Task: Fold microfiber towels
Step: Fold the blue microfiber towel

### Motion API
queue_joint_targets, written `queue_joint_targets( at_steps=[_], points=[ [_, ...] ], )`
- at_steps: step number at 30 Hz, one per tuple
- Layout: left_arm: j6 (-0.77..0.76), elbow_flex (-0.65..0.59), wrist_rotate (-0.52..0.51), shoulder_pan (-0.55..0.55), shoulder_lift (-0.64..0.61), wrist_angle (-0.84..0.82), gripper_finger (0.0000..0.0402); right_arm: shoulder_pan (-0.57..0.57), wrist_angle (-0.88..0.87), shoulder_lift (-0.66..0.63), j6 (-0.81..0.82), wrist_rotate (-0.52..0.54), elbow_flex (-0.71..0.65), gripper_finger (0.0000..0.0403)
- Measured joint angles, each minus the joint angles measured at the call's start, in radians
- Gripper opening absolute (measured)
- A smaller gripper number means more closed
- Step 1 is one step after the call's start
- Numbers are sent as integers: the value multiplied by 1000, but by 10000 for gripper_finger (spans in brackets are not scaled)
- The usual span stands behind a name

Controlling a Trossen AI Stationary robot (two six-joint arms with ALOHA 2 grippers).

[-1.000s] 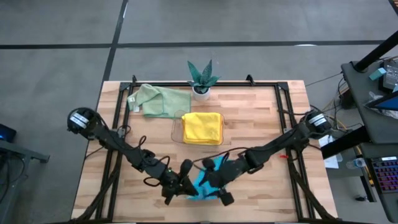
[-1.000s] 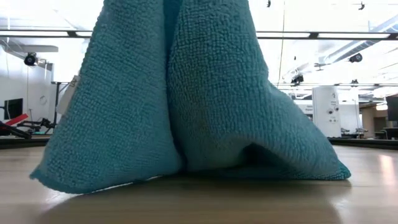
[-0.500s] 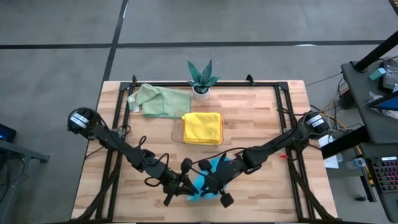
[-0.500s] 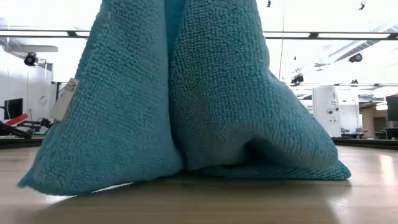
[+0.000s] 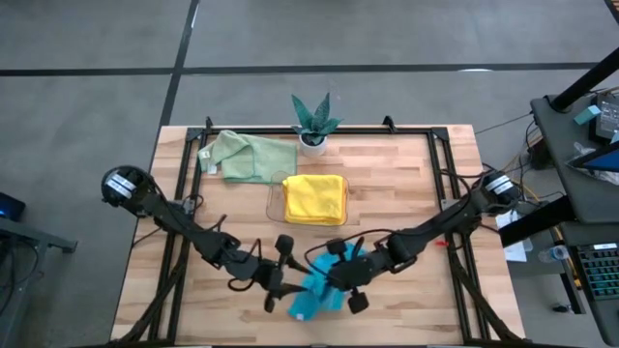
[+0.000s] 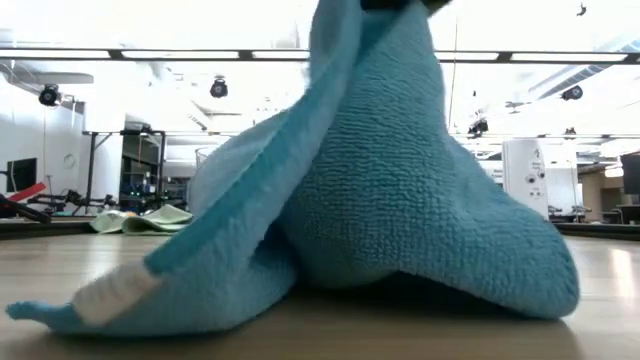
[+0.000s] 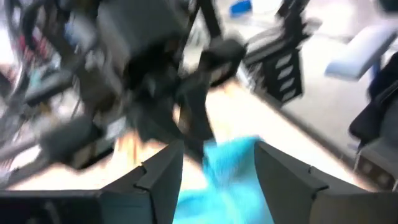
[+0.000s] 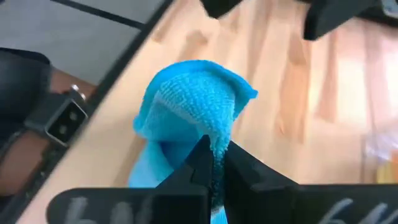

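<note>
A: Teal towel (image 5: pixel 317 293)?
B: Near table (image 5: pixel 406 184) edge, between both arms. Right gripper (image 8: pixel 214 163) clamped on a fold, bunching it upward.
A: Left gripper (image 7: pixel 214 171)?
B: Fingers apart, just beside the towel, holding nothing.
A: Others?
B: Yellow towel (image 5: pixel 314 198) in tray (image 5: pixel 273 201); green towel (image 5: pixel 247 156) far side.

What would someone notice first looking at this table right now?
The teal-blue towel at the near table edge, pinched and lifted into a peak by the right gripper. The left gripper stands open beside it. Farther back, a folded yellow towel lies mid-table and a pale green towel lies rumpled.
</note>
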Motion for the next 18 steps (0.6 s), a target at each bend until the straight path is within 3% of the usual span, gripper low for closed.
queue_joint_targets(
  at_steps=[4, 11, 18],
  points=[
    [-71, 0, -64, 1, -5, -111, 192, 5, -1, -66, 63, 85, -97, 9],
    [-353, 0, -115, 0, -35, -236, 192, 16, 12, -208, 230, 329, -295, 9],
    [-542, 2, -135, -14, 64, -218, 191, 57, 148, -300, 261, 348, -445, 8]
  ],
)
